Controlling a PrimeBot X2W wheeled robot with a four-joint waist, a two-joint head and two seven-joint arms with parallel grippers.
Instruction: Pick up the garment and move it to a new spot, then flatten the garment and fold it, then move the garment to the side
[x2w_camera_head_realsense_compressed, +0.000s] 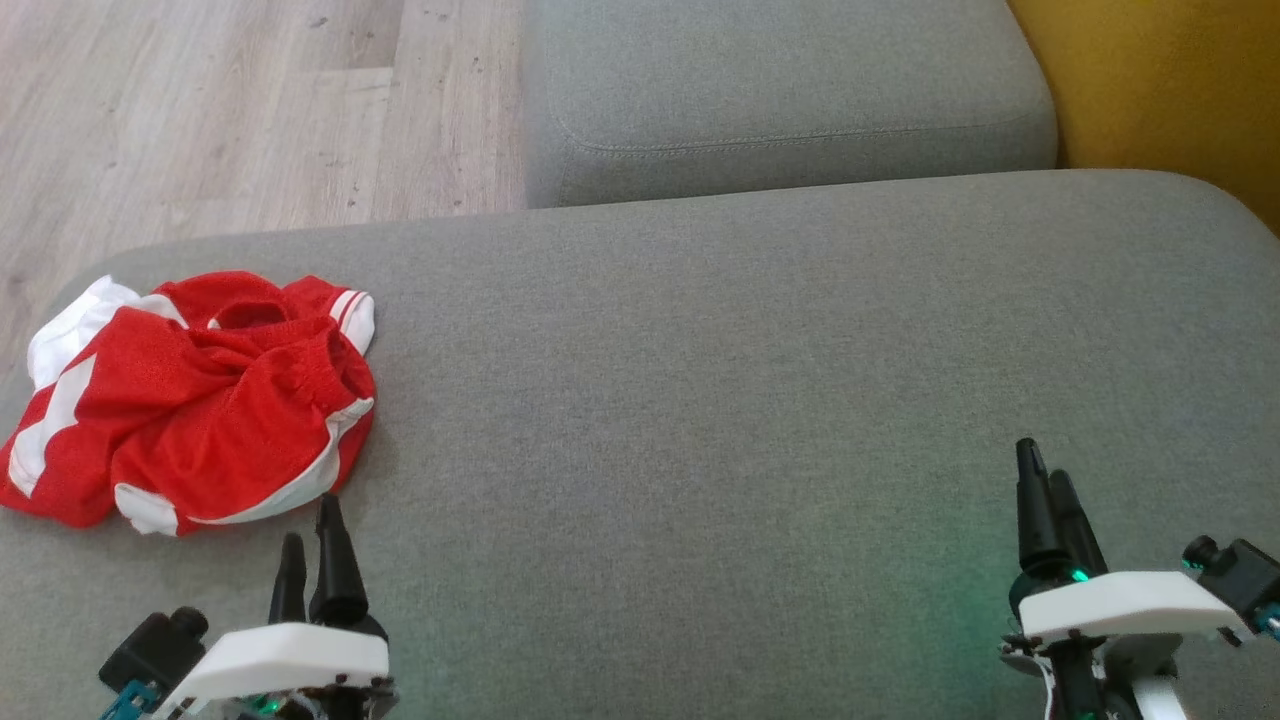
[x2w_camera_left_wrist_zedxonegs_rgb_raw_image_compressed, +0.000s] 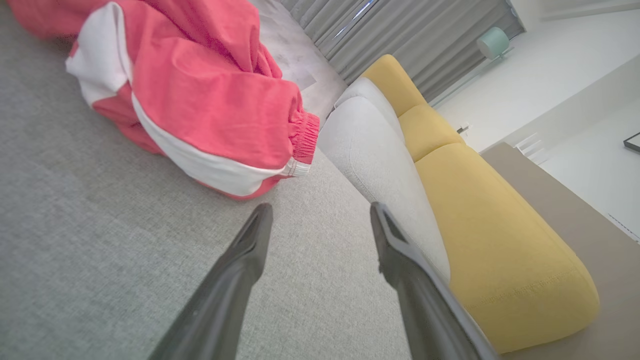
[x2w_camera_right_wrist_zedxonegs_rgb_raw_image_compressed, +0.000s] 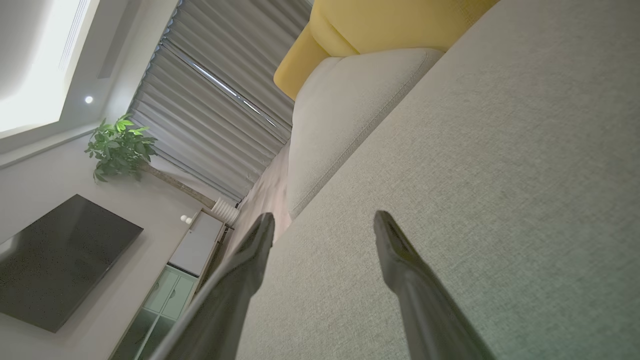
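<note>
The garment (x2w_camera_head_realsense_compressed: 195, 400) is a crumpled red piece with white stripes and an elastic cuff, lying at the left end of the grey cushion (x2w_camera_head_realsense_compressed: 750, 400). In the left wrist view the garment (x2w_camera_left_wrist_zedxonegs_rgb_raw_image_compressed: 200, 95) bulks just beyond my fingertips. My left gripper (x2w_camera_head_realsense_compressed: 312, 545) stands open at the lower left, its tips a short way in front of the garment's near edge, apart from it, with nothing between the fingers (x2w_camera_left_wrist_zedxonegs_rgb_raw_image_compressed: 250, 245). At the lower right my right gripper (x2w_camera_head_realsense_compressed: 1045, 485) is open and holds nothing, over bare cushion far from the garment. The right wrist view shows my right gripper (x2w_camera_right_wrist_zedxonegs_rgb_raw_image_compressed: 325, 222) open above grey fabric.
A second grey cushion (x2w_camera_head_realsense_compressed: 780, 90) lies behind, with a yellow cushion (x2w_camera_head_realsense_compressed: 1170, 80) at the back right. Wooden floor (x2w_camera_head_realsense_compressed: 220, 110) shows beyond the cushion's left and far edges. Curtains, a plant (x2w_camera_right_wrist_zedxonegs_rgb_raw_image_compressed: 117, 147) and a dark screen (x2w_camera_right_wrist_zedxonegs_rgb_raw_image_compressed: 60, 260) are far off.
</note>
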